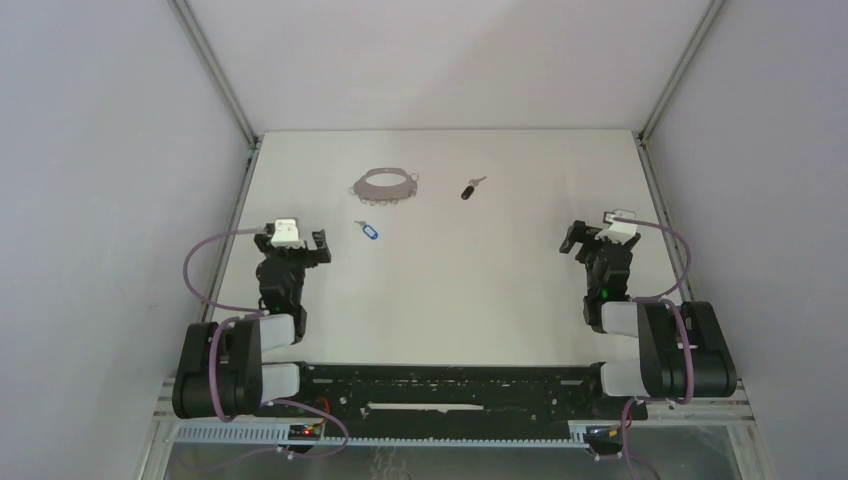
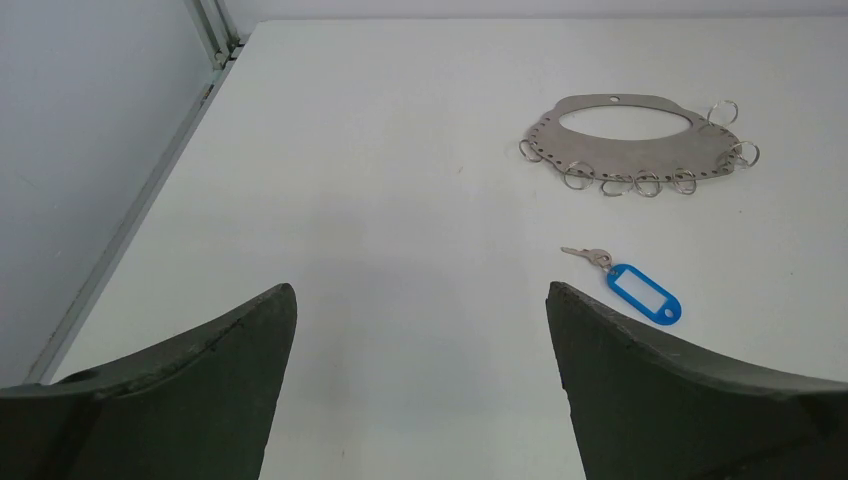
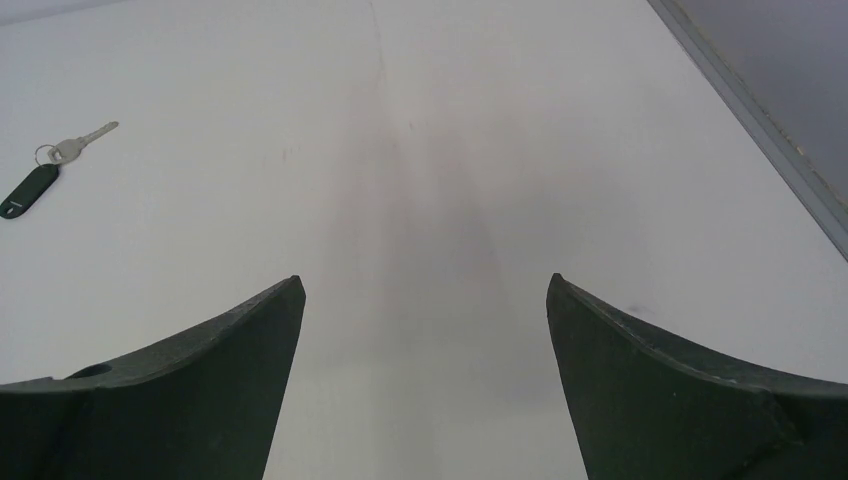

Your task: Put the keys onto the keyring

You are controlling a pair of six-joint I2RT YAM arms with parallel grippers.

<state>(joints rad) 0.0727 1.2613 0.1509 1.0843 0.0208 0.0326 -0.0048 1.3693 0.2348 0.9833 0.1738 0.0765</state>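
– Looking across the white table [image 1: 450, 310], where are the pieces?

– The keyring [image 2: 630, 158] lies flat on the far side, left of centre. It is a thin grey metal loop with an oval opening and a row of small rings along its near edge. The blue-headed key [image 2: 645, 296] lies just on the near side of it, not touching it. The black-headed key [image 3: 30, 188] lies to the keyring's right, well apart from both.

– And the arms?

– The left gripper [image 2: 420, 292] is poised near the blue-headed key. The right gripper [image 3: 425, 282] is over bare table on the right. Both sets of jaws stand wide apart and hold nothing.

– How would these things handle?

– I judge the keys to be light, hard and slippery. They lie so flat that fingers could skate off them. The plastic head looks like the thickest part and the best place to pinch, which leaves the metal end free. The keyring seems stiff but light, so it will likely slide unless the other gripper pins its plain far edge. Its small rings look springy and fiddly.
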